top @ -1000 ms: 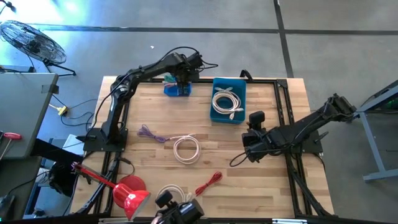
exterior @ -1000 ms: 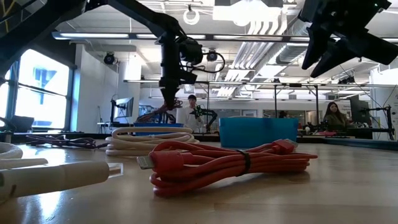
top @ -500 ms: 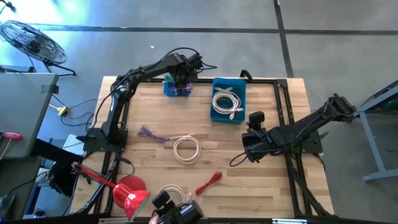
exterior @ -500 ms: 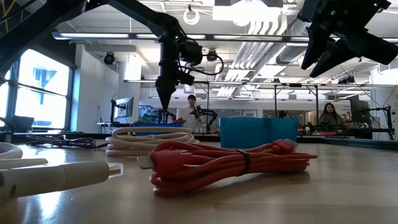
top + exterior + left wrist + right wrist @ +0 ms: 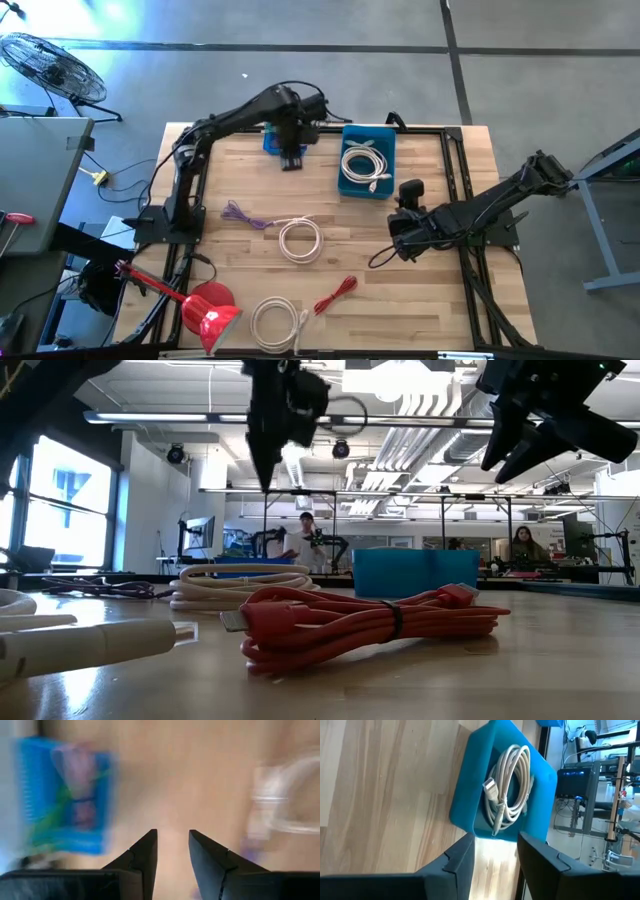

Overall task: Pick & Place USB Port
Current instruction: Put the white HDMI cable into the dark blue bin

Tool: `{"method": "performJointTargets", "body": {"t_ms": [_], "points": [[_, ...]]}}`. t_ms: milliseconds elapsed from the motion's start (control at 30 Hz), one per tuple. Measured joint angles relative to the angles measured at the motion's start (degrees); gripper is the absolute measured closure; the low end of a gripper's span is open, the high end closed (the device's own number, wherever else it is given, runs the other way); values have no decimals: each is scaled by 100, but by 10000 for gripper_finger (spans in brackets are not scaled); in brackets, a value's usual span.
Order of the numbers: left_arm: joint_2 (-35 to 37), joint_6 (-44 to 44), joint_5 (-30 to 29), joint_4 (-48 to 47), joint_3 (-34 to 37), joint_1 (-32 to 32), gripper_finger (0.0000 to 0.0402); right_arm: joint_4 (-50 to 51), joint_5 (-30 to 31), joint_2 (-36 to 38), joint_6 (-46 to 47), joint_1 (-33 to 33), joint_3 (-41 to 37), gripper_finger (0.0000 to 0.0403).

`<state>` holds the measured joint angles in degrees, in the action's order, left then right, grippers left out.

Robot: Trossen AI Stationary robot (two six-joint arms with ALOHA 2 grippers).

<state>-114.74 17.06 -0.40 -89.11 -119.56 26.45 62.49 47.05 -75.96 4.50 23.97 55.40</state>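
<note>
Seen from above, the left pincer (image 5: 292, 160) is found at the far side of the table (image 5: 440, 300), just beside a small blue bin (image 5: 272, 143) in which coloured cables lie. Its fingers are parted and nothing is carried between them. A larger blue bin (image 5: 350, 185) with a white cable (image 5: 366, 165) coiled in it stands to one side of that pincer. The right pincer (image 5: 400, 245) waits over the table's middle-right part, close to the larger bin. Left on the bare wood are a purple cable (image 5: 243, 215), a white coil (image 5: 300, 240), a red cable (image 5: 336, 293) and another white coil (image 5: 276, 322).

In the level view, a white cable's plug lies nearest, with the red cable (image 5: 360, 625) just behind, and the left pincer (image 5: 265, 460) hangs high above the far bins.

In the left wrist view, the released fingers (image 5: 145, 857) are seen with bare wood between them and the small bin (image 5: 65, 802) off to the side.

In the right wrist view, the fingers (image 5: 460, 860) stand apart and empty, with the larger bin (image 5: 465, 810) ahead.

Some cables are judged already binned; four are yet to be collected
</note>
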Motion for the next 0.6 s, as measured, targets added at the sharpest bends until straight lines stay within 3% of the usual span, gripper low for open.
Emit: {"method": "performJointTargets", "body": {"t_ms": [100,333,600], "points": [[126,-355,159,-51,-24,-493,293,-88,-8,0,-4,0,4,263],[123,-872,-152,-94,173,-1505,293,-88,-277,0,89,0,4,263],[112,-2160,38,317,1267,-2430,293,-93,-307,0,103,0,3,263]]}}
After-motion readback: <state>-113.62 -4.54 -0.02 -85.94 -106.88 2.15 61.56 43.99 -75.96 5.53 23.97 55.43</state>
